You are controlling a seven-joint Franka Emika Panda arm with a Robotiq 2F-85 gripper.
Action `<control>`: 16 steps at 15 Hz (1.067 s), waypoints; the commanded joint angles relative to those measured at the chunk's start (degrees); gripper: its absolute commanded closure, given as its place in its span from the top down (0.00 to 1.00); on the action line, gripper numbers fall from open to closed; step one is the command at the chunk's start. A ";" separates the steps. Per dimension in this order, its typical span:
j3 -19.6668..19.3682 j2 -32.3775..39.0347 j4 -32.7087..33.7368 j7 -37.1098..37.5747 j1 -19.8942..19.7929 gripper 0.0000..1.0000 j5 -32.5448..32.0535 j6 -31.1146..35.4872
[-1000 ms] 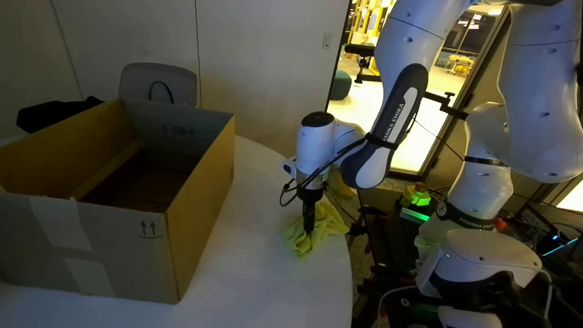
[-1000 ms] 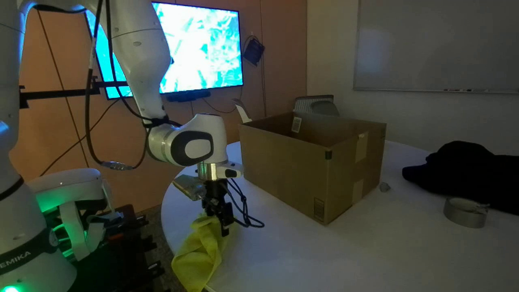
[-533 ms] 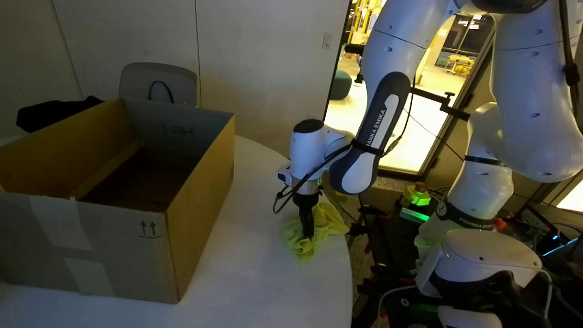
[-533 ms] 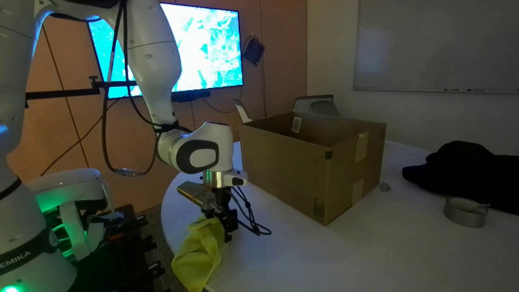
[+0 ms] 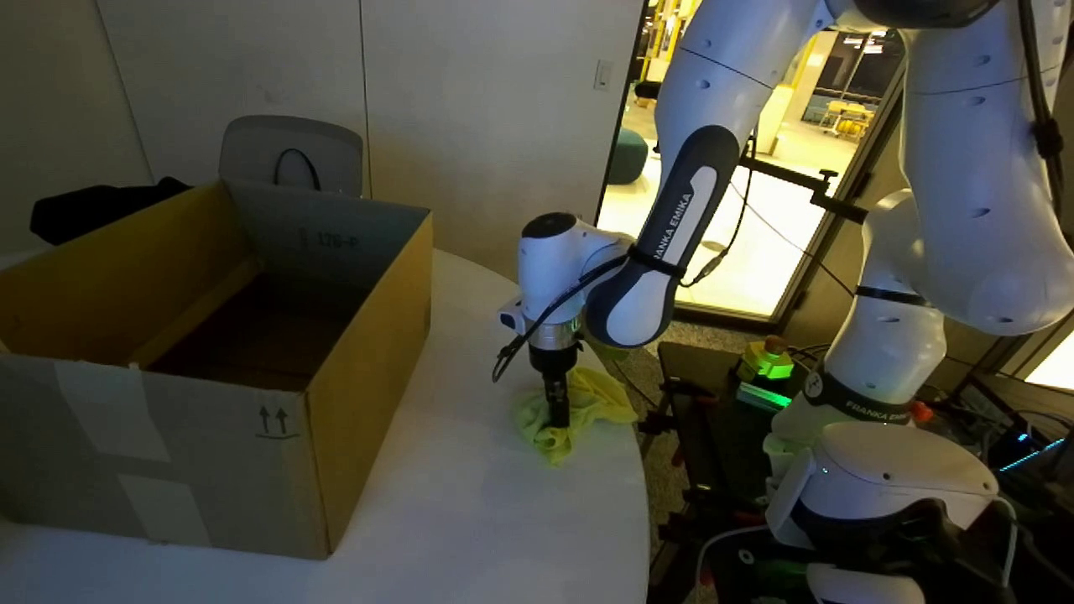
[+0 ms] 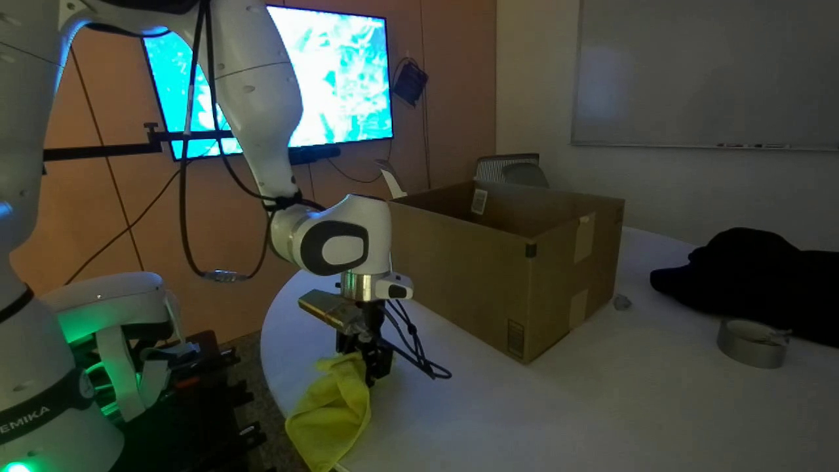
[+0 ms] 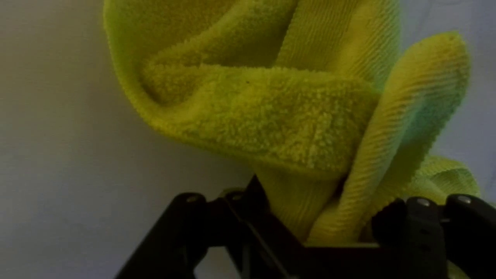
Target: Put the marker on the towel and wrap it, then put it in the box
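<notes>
A crumpled yellow-green towel [image 5: 600, 403] lies near the rim of the round table, its loose part [image 6: 328, 416] reaching the table's edge. My gripper [image 5: 557, 419] points straight down into it and looks low over the table in both exterior views. Bunched folds of the towel [image 7: 263, 116] run down between the dark fingers [image 7: 252, 209] in the wrist view, with a finger against the cloth on either side, and the gripper [image 7: 323, 205] is closing on it. The marker is hidden or out of view. The large brown cardboard box [image 6: 459, 275] stands open-topped on the table, apart from the gripper.
The box's upright near wall [image 5: 210, 470] faces the white table [image 5: 487, 520]. Behind the box is a chair [image 5: 289, 151]. A roll of tape [image 6: 752, 345], a black cloth heap [image 6: 754, 282] and a small grey scrap [image 6: 621, 302] lie beyond the box.
The gripper has shifted a little toward the box, dipping and then rising slightly. In the last half second the towel has been pulled along with it, its front edge drawn in.
</notes>
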 commanded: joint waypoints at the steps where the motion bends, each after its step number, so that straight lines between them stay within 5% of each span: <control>1: 0.70 -0.61 2.42 -2.42 -1.13 0.15 1.67 -3.56; 4: 0.82 -3.01 3.87 -4.46 -1.91 0.00 1.58 -7.27; 11: 0.28 -14.62 7.94 -14.75 -4.32 0.00 0.53 -17.66; 16: -0.03 -18.45 18.28 -16.69 -3.23 0.00 0.00 -25.81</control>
